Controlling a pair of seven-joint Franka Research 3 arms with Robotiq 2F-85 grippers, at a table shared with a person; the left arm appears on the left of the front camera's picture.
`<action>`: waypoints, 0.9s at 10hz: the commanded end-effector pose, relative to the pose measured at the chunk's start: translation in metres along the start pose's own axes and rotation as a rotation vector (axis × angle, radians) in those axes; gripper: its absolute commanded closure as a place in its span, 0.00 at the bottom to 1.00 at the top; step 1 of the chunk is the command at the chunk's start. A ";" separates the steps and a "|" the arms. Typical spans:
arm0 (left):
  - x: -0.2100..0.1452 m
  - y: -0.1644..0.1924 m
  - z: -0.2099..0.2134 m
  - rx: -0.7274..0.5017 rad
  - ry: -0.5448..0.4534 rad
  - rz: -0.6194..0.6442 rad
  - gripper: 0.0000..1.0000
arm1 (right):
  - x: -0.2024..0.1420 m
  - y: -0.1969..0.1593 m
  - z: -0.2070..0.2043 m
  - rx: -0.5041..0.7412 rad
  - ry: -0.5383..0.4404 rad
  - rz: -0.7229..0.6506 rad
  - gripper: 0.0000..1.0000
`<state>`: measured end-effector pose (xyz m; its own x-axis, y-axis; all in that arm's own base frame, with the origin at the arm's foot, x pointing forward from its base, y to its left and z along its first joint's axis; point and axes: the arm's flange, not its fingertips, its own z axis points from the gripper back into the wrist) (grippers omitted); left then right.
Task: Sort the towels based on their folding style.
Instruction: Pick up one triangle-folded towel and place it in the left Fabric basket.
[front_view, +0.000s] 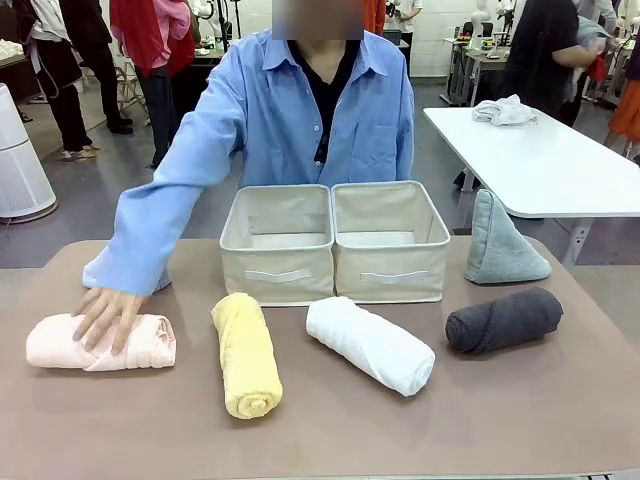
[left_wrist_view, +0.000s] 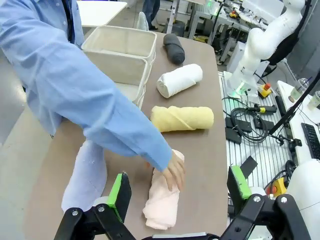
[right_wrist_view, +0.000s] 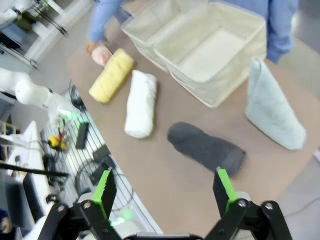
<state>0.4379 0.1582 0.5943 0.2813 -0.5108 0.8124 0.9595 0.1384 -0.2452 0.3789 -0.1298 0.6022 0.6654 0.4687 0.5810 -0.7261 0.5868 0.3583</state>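
Yellow towel (front_view: 246, 355), tightly rolled cylinder

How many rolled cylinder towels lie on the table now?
4, left to right: the pink towel, under the person's hand; the yellow towel; the white towel; the dark grey towel.

Sleeve (front_view: 160, 230) is covering most of the lavender-blue cone (front_view: 163, 280), with slivers showing either side of the cuff. Hand (front_view: 105, 315) is hiding the middle of the pink roll (front_view: 150, 345). In left wrist view, bins (left_wrist_view: 120, 35) are blocking the pale grey-green cone (left_wrist_view: 142, 21) below its tip. In right wrist view, the pink roll is reading blurred and small.
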 end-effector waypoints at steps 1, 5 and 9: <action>0.003 -0.002 0.001 0.015 -0.001 -0.001 0.00 | 0.056 -0.019 -0.029 -0.161 0.321 0.026 0.00; 0.003 -0.002 0.001 0.015 -0.001 -0.001 0.00 | 0.140 -0.055 -0.090 -0.150 0.629 0.305 0.00; 0.003 -0.002 0.001 0.015 -0.001 -0.001 0.00 | 0.142 -0.052 -0.117 -0.140 0.608 0.282 0.00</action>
<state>0.4375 0.1580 0.5954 0.2797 -0.5119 0.8122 0.9600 0.1394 -0.2428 0.5395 -0.0182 0.5824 0.4434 0.8854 0.1394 -0.8943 0.4266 0.1349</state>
